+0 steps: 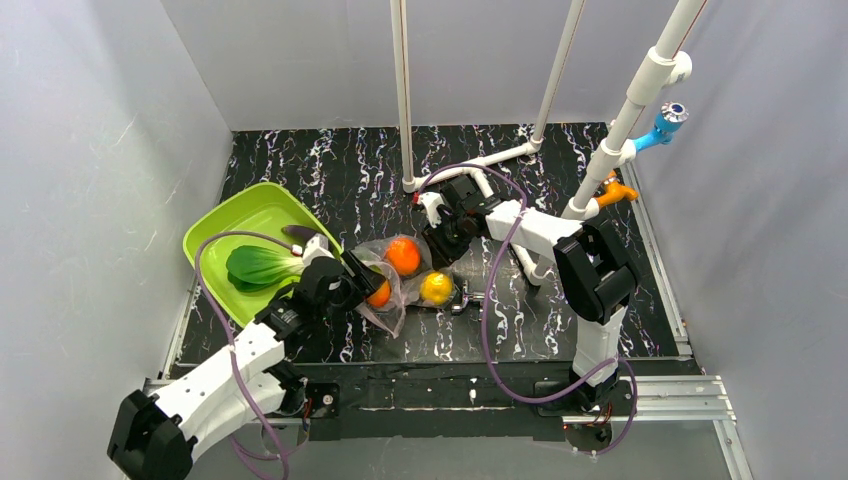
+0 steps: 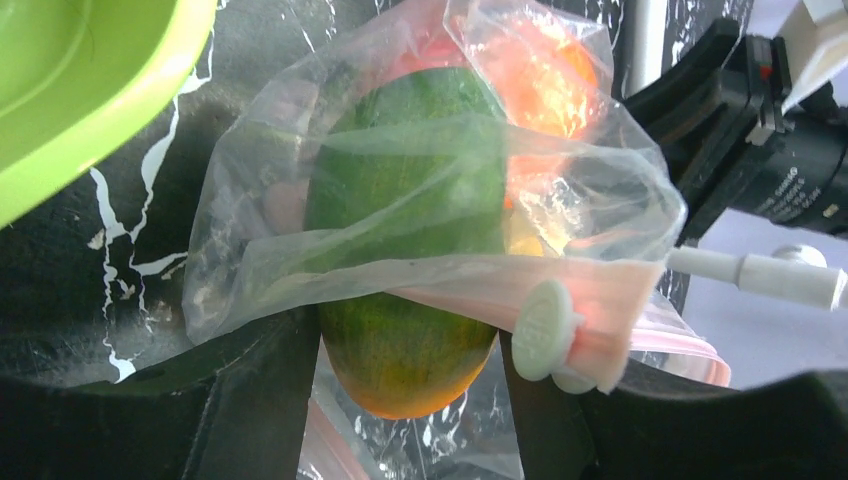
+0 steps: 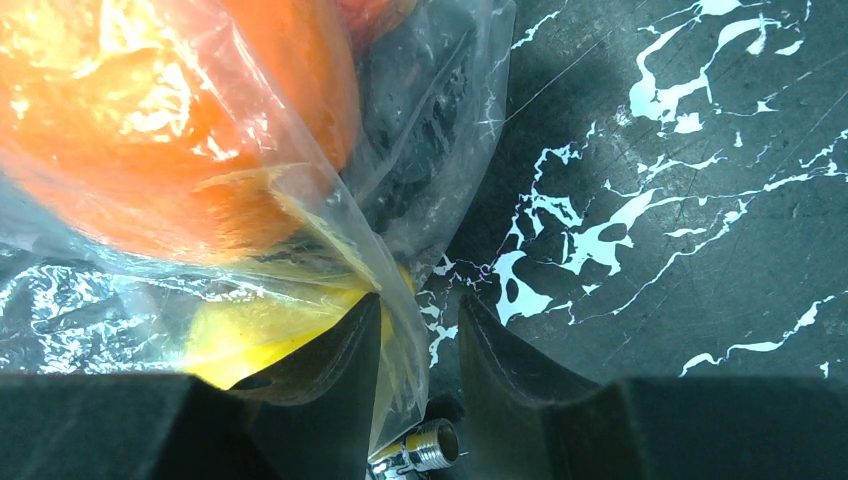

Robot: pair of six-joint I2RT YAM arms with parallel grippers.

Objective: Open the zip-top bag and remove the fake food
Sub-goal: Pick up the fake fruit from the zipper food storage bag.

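My top view is bright and even, lit from overhead, with soft shadows on the table (image 1: 320, 170). Both wrist views catch white glare on the zip-top bag (image 2: 240, 230). The orange (image 3: 150, 150) washes out, the green round fruit (image 2: 410, 370) is sharp, and the bottom edges are dark and blurred.

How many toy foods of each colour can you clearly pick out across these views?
Green: 2 (bok choy, green fruit)
Orange: 1 (orange)
Yellow: 1 (lemon)
Dark purple: 1 (eggplant)
Total: 5
Anything else in the bag is too blurred to count.
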